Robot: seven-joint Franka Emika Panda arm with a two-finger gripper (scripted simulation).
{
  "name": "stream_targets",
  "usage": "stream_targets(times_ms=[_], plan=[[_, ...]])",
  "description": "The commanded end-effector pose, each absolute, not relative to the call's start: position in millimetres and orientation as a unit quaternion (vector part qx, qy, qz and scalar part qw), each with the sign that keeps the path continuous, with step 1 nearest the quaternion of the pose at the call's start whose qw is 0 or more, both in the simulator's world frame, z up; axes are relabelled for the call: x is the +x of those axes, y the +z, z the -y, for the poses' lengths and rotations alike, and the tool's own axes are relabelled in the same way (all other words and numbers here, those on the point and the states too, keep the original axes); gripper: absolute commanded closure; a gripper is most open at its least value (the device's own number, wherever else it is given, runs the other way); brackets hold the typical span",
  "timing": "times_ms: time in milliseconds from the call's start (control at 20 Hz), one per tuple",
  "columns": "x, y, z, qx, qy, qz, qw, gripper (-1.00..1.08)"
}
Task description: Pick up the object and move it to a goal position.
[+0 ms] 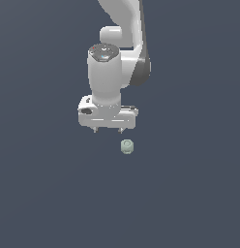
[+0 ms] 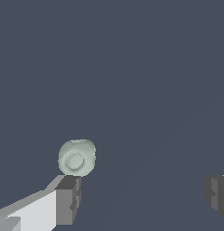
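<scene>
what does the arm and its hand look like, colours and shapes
The arm is glossy white with rounded, tube-like links and a dark grey band at one joint. A dark round cap tops the wrist. The hand has a wide white boxy body with two short fingers ending in dark grey blocky pads. No cables are visible.

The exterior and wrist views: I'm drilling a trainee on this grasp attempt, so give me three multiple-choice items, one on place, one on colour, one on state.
1. Where is the lump relative to the gripper?
A. between the fingertips
B. outside the gap, next to one fingertip
C. stuck to the arm's elbow

2. What colour is the lump?
A. bright red
B. pale grey-green
C. black

3. How do the jaws stand?
A. wide apart, holding nothing
B. clamped on the lump
C. shut on nothing

Key: 1 B, the lump sits beside one dark fingertip, not in the gap of the gripper. 2 B, the wrist view shows it pale grey-green. 3 A, a wide bare gap separates the fingertips.
</scene>
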State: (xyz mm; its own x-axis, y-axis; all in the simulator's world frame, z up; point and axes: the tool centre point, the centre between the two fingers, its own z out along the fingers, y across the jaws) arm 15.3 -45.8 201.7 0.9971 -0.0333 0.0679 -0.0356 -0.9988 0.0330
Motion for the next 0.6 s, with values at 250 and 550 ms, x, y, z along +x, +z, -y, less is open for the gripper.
stream_targets(times_ms=[250, 550], plan=[[11.1, 199.2, 58.8, 0.999, 0.026, 0.015, 0.024, -0.92], [7.4, 196.1, 68.9, 0.999, 0.018, 0.013, 0.030, -0.92]])
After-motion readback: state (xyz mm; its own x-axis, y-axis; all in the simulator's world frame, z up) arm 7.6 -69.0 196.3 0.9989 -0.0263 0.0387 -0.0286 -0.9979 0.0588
